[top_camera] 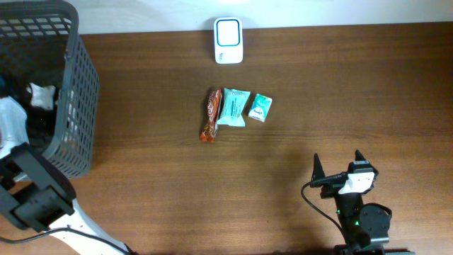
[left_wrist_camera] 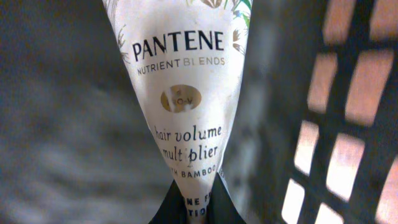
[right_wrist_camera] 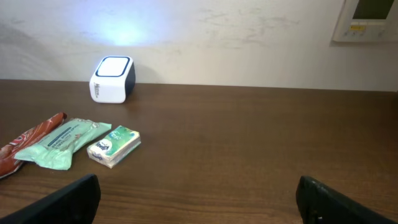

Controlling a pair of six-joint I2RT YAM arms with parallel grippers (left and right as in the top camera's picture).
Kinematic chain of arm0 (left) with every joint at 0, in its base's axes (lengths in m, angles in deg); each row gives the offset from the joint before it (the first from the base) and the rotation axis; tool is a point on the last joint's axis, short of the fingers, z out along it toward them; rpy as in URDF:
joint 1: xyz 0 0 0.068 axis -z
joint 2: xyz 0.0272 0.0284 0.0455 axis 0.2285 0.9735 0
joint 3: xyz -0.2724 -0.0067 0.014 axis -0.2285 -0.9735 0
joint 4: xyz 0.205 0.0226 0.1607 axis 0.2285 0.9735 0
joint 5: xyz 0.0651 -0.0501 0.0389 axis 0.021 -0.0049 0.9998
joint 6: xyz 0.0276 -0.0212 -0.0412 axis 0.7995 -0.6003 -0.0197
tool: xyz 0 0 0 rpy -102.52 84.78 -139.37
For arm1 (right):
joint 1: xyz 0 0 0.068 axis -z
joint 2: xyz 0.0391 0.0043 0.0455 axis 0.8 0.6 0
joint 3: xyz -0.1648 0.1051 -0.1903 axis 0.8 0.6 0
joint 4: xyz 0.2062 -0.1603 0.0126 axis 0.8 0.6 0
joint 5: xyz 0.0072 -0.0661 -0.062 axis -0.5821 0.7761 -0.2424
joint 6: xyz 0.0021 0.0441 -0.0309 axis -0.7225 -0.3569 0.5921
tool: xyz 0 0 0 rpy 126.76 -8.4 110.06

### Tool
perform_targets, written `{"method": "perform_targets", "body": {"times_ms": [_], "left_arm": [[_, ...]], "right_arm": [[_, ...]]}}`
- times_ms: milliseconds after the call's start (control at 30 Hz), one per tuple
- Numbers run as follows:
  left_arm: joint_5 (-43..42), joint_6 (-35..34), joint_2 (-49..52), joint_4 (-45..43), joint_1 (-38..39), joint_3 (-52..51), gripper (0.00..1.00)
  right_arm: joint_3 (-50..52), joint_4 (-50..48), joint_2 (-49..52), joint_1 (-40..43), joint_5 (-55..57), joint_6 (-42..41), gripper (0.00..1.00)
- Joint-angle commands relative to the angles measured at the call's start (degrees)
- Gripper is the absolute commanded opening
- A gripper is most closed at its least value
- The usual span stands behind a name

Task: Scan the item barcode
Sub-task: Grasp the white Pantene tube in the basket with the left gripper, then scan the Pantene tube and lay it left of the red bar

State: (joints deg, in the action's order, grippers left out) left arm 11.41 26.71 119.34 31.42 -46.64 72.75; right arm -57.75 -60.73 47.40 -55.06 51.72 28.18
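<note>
The Pantene tube (left_wrist_camera: 180,93) runs off the top edge of the left wrist view, and its lowest print vanishes behind the dark fingers (left_wrist_camera: 163,214) of the left gripper (left_wrist_camera: 189,208). Left of it, the inside of the basket (left_wrist_camera: 348,124) is a grey blur. From overhead, that gripper cannot be made out inside the basket. In the right wrist view the left edge cuts the red wrapper (right_wrist_camera: 25,140), and the print on the green packet (right_wrist_camera: 62,142) is too small to read.

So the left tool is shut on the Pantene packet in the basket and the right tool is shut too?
No, the right tool is wide open in the right wrist view. The left tool is shut on the Pantene packet in the basket.
</note>
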Motion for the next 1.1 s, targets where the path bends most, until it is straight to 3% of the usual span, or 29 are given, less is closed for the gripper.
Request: {"method": "perform_targets", "body": {"times_ms": [0, 100, 200, 267, 367, 467, 600, 733, 900, 1067], "left_arm": [[-2.89, -15.96, -0.66, 3.1, -0.68, 19.54, 0.0], [-7.26, -28.3, -1.46, 7.02, -1.31, 37.77, 0.0], [-19.91, -30.47, -3.13, 10.25, -1.2, 53.77, 0.0], [-31.17, -32.92, -5.53, 10.97, -1.2, 59.32, 0.0], [-39.71, -43.12, -7.48, 9.75, 0.81, 62.86, 0.0], [-43.39, -43.04, -7.74, 9.62, 6.71, 63.67, 0.0], [-32.44, -34.88, -6.25, 14.95, 18.67, 63.32, 0.0], [-8.28, -31.26, -2.99, 29.07, 31.21, 62.34, 0.0], [5.88, -31.41, 3.69, 38.25, 42.18, 55.74, 0.0], [10.91, -31.43, 8.17, 34.03, 49.79, 37.48, 0.0]], "right_arm": [[0.42, 0.22, -0.39, -0.26, 0.28, 0.37, 0.99], [0.42, 0.22, -0.39, -0.26, 0.28, 0.37, 0.99], [0.42, 0.22, -0.39, -0.26, 0.28, 0.37, 0.99], [0.42, 0.22, -0.39, -0.26, 0.28, 0.37, 0.99], [0.42, 0.22, -0.39, -0.26, 0.28, 0.37, 0.99], [0.42, 0.22, -0.39, -0.26, 0.28, 0.37, 0.99], [0.42, 0.22, -0.39, -0.26, 0.28, 0.37, 0.99], [0.42, 0.22, -0.39, -0.26, 0.28, 0.37, 0.99], [0.42, 0.22, -0.39, -0.26, 0.28, 0.37, 0.99], [0.42, 0.22, -0.39, -0.26, 0.28, 0.37, 0.99]]}}
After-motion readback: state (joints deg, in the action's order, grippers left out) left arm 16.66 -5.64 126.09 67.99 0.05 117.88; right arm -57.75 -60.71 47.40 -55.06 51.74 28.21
